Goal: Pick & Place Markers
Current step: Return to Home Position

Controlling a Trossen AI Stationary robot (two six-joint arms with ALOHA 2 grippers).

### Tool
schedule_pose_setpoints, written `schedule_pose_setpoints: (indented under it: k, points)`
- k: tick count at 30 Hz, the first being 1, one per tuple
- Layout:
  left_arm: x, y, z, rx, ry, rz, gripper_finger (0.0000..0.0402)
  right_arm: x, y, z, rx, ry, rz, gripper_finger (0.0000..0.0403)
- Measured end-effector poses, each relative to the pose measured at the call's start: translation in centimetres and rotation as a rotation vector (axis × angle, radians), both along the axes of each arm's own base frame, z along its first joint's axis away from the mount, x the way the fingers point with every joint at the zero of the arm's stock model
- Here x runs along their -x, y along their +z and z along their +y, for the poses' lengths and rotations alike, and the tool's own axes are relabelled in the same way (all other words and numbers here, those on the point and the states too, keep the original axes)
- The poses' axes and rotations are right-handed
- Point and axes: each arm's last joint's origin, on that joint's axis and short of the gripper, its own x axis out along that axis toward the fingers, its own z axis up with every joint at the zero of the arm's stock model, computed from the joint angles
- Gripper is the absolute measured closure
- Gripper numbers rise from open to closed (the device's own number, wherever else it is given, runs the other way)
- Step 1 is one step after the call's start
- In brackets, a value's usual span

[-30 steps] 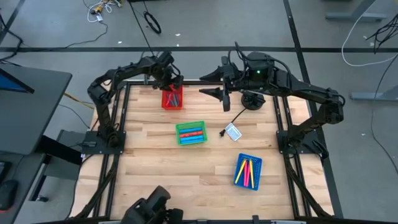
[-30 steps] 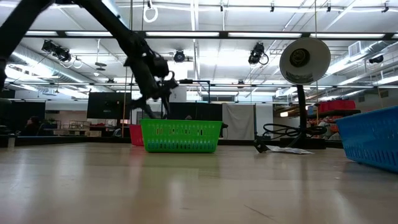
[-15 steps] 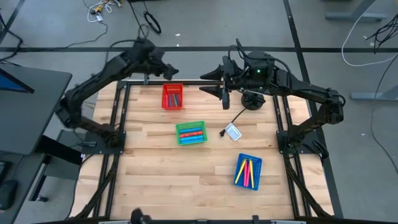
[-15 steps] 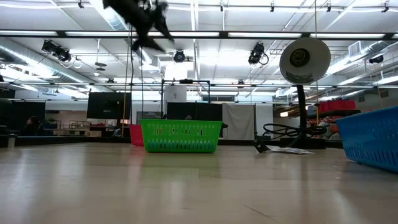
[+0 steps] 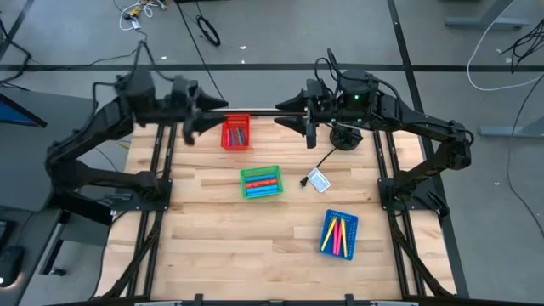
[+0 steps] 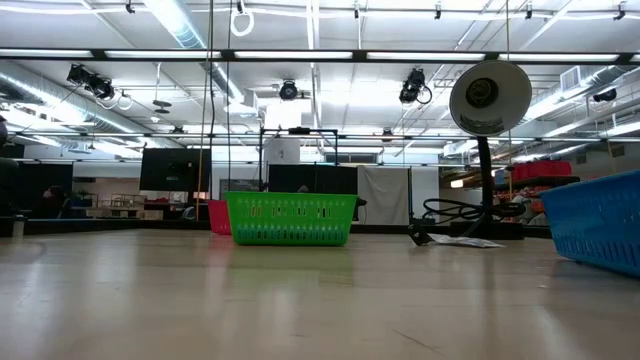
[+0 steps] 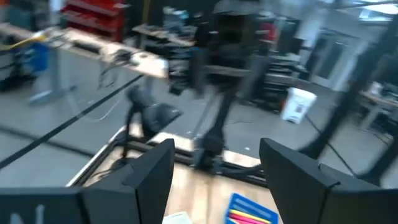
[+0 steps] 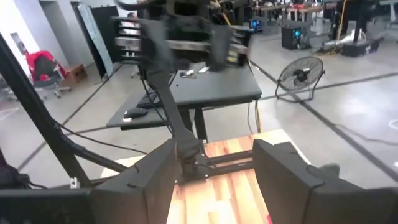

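Left gripper [image 5: 197, 115] is up in the air over the far edge of the tabletop [image 5: 212, 238], near the far-left corner and just left of the red tray [image 5: 224, 140]. Its fingers [image 7: 149, 171] are apart with nothing between them.

Right gripper [image 5: 299, 127] is also raised over the far edge, right of the red tray and beside the lamp [image 6: 490, 95]. Its fingers [image 8: 155, 174] are spread and hold nothing.

Markers [image 5: 238, 134] lie in the red tray at mid far edge; blue, green and pink ones can be made out. A second set lies side by side in the green tray [image 5: 260, 169] at mid-table, in red and blue. A third set, yellow, pink and red, is in the blue tray [image 5: 340, 214] toward the near-right corner, lying roughly along the tray's length. None are loose on the wood.

- **Materials:** the tabletop is light butcher-block planks inside a dark metal frame. The trays are small rectangular plastic; the low view shows the green one has slotted walls. The lamp has a round dish head on a thin black stem, with its cable on the table.
- **Writing:** a white-and-blue card [image 5: 318, 180] lies flat just right of the green tray, a little apart from it. Its print is too small to read, and I can't read any writing on the trays or arms.
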Motion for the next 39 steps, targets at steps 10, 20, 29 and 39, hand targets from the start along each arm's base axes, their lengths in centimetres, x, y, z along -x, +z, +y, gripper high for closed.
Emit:
schedule_pose_setpoints:
  k: [10, 20, 29, 39]
  points:
    - [5.3, 1.0, -4.2, -0.081, -0.037, -0.008, 0.0161, 1.3, 0.0, 0.7, -0.021, 0.017, 0.043, 0.0192]
    - [12.8, -3.2, -5.7, -0.095, 0.072, -0.099, 0.0161, 10.4, -2.1, 3.6, -0.003, -0.122, -0.123, 0.0192]
    - [14.6, -8.5, -6.1, -0.083, 0.085, -0.144, 0.0161, 15.4, -8.0, 5.0, -0.039, -0.216, -0.136, 0.0192]
    - [14.6, -14.7, -6.1, -0.062, 0.099, -0.142, 0.0161, 17.9, -14.7, 5.6, -0.068, -0.172, -0.196, 0.0192]
